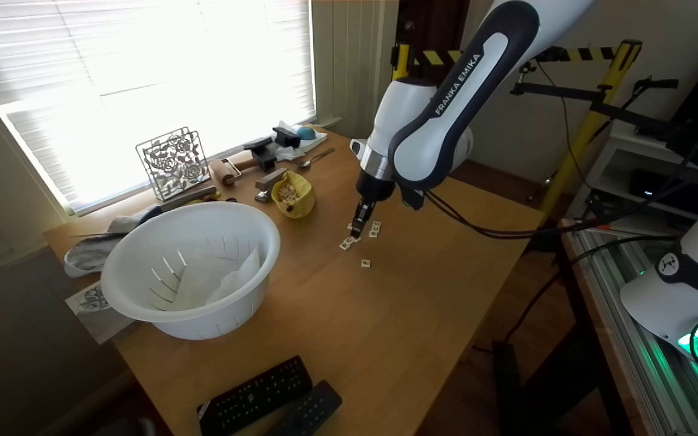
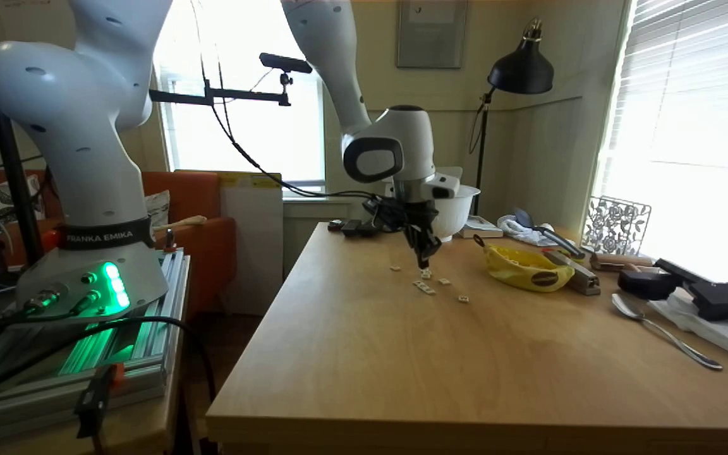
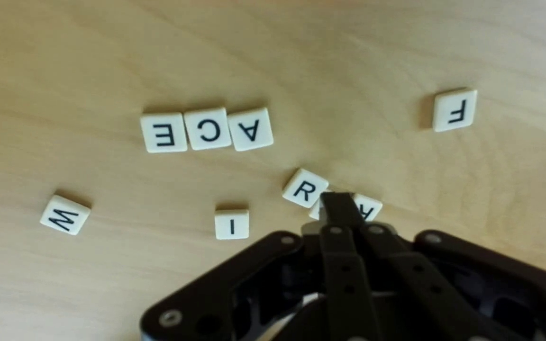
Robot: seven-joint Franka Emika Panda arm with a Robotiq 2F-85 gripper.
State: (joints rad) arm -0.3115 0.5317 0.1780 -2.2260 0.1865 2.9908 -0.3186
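In the wrist view, the W tile (image 3: 65,214) lies by itself at far left. Next comes a row of the E tile (image 3: 164,132), the C tile (image 3: 207,129) and the A tile (image 3: 250,129), with the I tile (image 3: 232,224) below and apart. The R tile (image 3: 305,188) lies just beside a half-hidden tile (image 3: 316,210); over that one reaches the gripper (image 3: 341,199), its fingers drawn together. Whether their tips touch it cannot be made out, since they block the view. A partly covered tile (image 3: 368,207) shows just past them, and the F tile (image 3: 456,110) lies well apart at upper right.

In an exterior view, the white basket (image 1: 216,322) stands leftmost on the wooden table (image 1: 397,327). The large remote control (image 1: 258,396) and small remote control (image 1: 309,409) come next, then the yellow pouch (image 1: 299,209) farther back, then the gripper, pointing down among the tiles.
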